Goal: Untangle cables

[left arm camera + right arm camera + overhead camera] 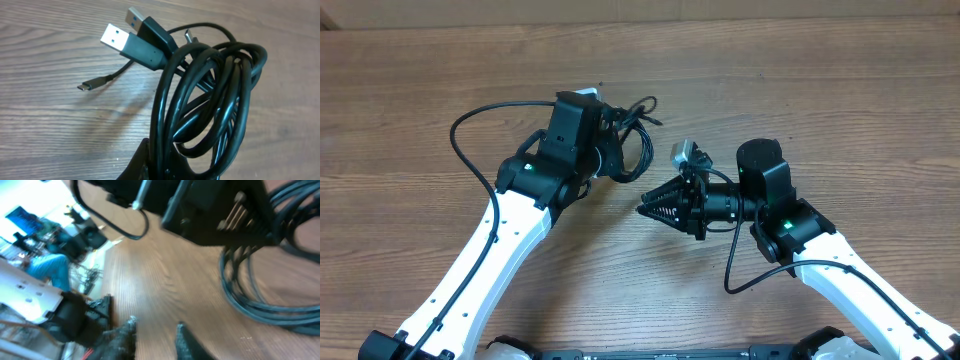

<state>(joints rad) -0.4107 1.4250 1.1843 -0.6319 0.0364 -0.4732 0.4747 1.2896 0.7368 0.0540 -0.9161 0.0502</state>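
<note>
The cables (636, 128) are one bundle of glossy black loops lying just right of my left gripper (613, 152). In the left wrist view the cables (210, 100) fill the right half, with two silver USB plugs (116, 38) sticking out up left and a thin strand ending in a small plug (83, 86). My left gripper (162, 167) is shut on several strands at the bundle's lower end. My right gripper (643, 211) points left, below the bundle and apart from it. Its fingers (128, 332) stand open over bare wood, with cable loops (260, 300) up and to their left.
The brown wooden table (840, 90) extends all round. A thick black arm cord (470, 150) arcs out to the left of the left arm, and another (740, 270) loops beside the right arm. The left arm's dark body (215, 210) hangs above the right wrist view.
</note>
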